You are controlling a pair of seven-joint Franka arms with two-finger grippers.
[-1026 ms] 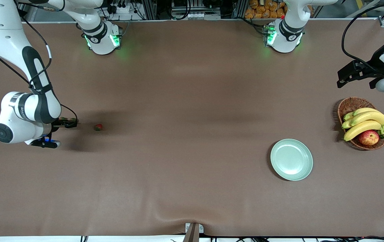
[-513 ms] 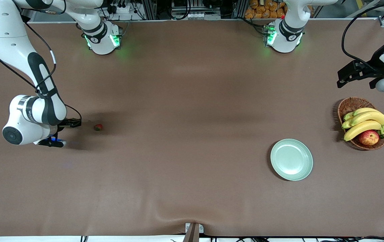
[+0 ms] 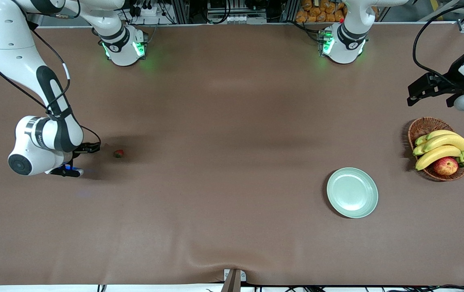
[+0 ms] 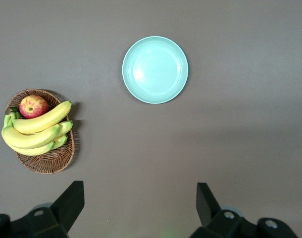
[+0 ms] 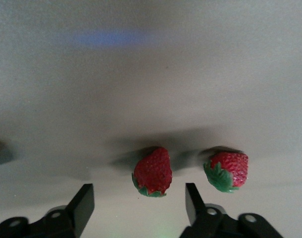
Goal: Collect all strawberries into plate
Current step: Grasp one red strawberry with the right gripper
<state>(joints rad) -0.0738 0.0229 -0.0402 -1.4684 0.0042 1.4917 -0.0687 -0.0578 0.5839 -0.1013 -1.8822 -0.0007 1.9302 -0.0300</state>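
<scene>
Front view gives the plate (image 3: pixel 352 192) nearest to the camera, lying flat on the brown table (image 3: pixel 232 121) toward the end of my left arm. A little farther from the camera, and closer to that end, stands a wicker basket (image 3: pixel 422 123) with bananas (image 3: pixel 443 148) and an apple (image 3: pixel 445 165) inside. At about the same depth, but toward the end of my right arm and well apart from the plate, one strawberry (image 3: pixel 118 153) lies on the table, near my bent right wrist. My right gripper (image 5: pixel 138 186) is low over the table there. In the right wrist view its jaws are spread, and a berry between them (image 5: pixel 153 171) lies on the cloth. I see a gap on each side of it, so neither finger (image 5: pixel 84 198) touches it. A second berry (image 5: pixel 227 169) lies just beside the first one, outside the jaws, with its green leaves turned to the first. I cannot tell whether the strawberry in the front view is one of these two. My left gripper (image 4: pixel 138 191) waits high over the table at the end of my left arm, close to the basket. Its jaws are spread wide and hold nothing. The left wrist view looks down on the plate and the basket.
</scene>
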